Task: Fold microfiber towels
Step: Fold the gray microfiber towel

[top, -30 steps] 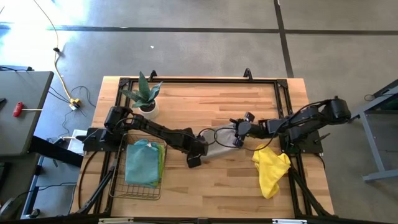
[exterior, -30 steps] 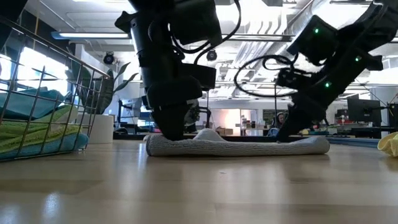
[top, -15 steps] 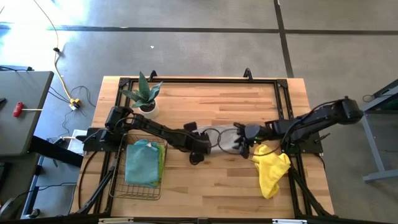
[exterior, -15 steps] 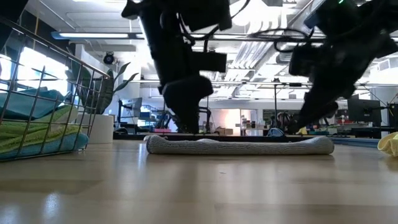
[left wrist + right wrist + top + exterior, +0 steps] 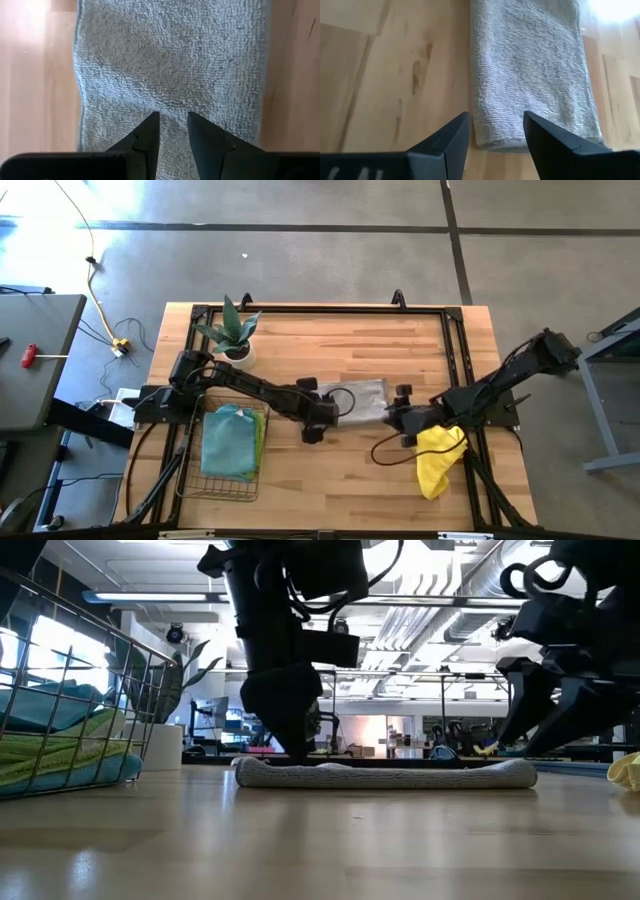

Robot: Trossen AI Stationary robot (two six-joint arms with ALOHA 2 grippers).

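A pale grey microfiber towel [image 5: 362, 395] lies folded into a flat strip on the wooden table [image 5: 330, 340]; the low view shows the grey towel [image 5: 400, 775] as a level band. My left gripper [image 5: 172, 120] stands on the strip's left end, its fingers nearly together. My right gripper [image 5: 495, 125] hangs open over bare wood just off the strip's right end [image 5: 520, 142], touching nothing. A yellow towel [image 5: 437, 460] lies crumpled near the right edge. Teal and lime towels [image 5: 228, 440] lie stacked in the wire basket [image 5: 215, 480]. My left gripper comes at the grey towel steeply from above, slanting in from the table's left. Its fingertips [image 5: 150, 125] sit on the top layer near the strip's left end [image 5: 170, 107], a narrow bit of cloth between them. The towel lies flat on the table.
A small potted plant [image 5: 235, 332] stands at the far left. The basket sits at the near left, its mesh wall [image 5: 100, 690] close in the low view. A black frame [image 5: 320, 310] runs along the table's far edge. Bare wood spans the near middle.
My right gripper has left the grey towel's right end, swung toward the near edge and rolled. The hump in the towel has gone; it now lies flat. My left gripper has rolled and stayed at the left end.
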